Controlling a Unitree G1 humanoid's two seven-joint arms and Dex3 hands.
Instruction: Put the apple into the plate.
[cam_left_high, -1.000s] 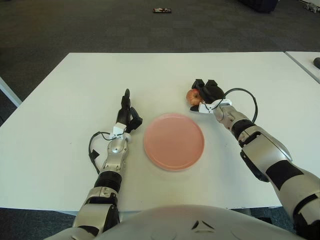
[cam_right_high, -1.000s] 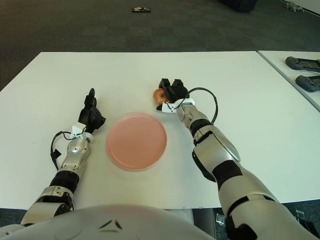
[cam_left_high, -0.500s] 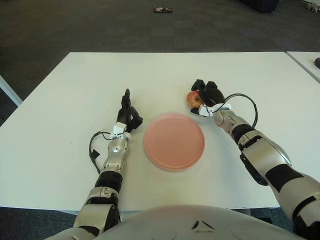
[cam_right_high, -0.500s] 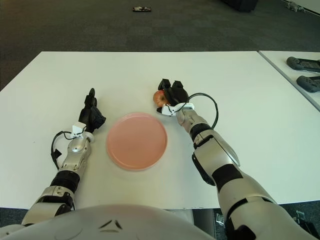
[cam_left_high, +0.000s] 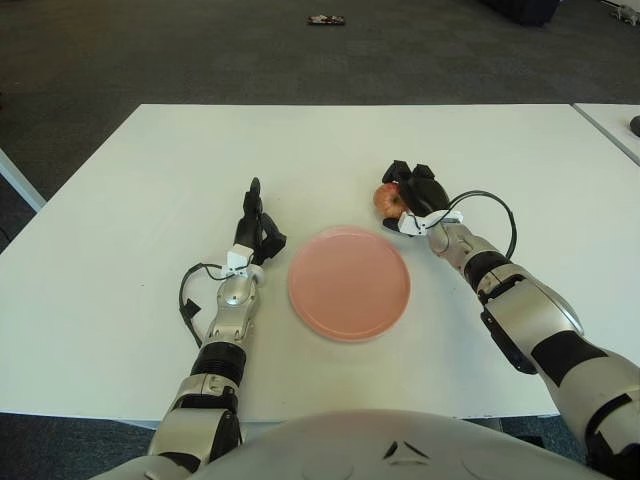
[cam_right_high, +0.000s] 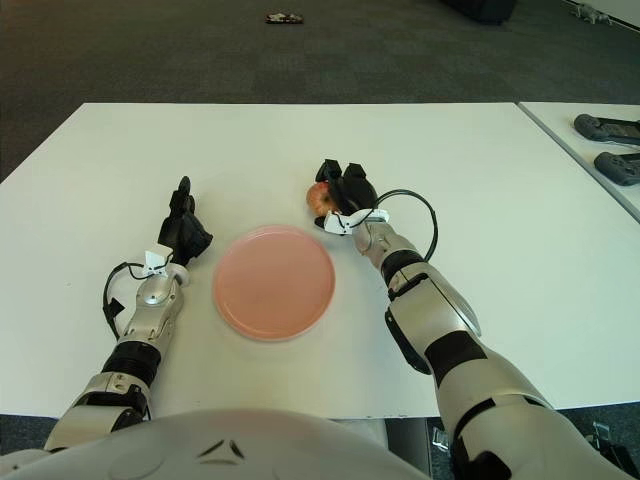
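Apple (cam_left_high: 386, 197) — round, no clear long axis, clutched by right hand (cam_left_high: 413, 192); beyond pink plate (cam_left_high: 348, 282), left hand (cam_left_high: 256, 232) idle

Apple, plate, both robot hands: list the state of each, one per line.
apple: gripped by the right robot hand, beyond the plate's far right edge, not on it.
pink plate: empty, flat on the white table.
right robot hand: shut on the apple.
left robot hand: idle, left of the plate.
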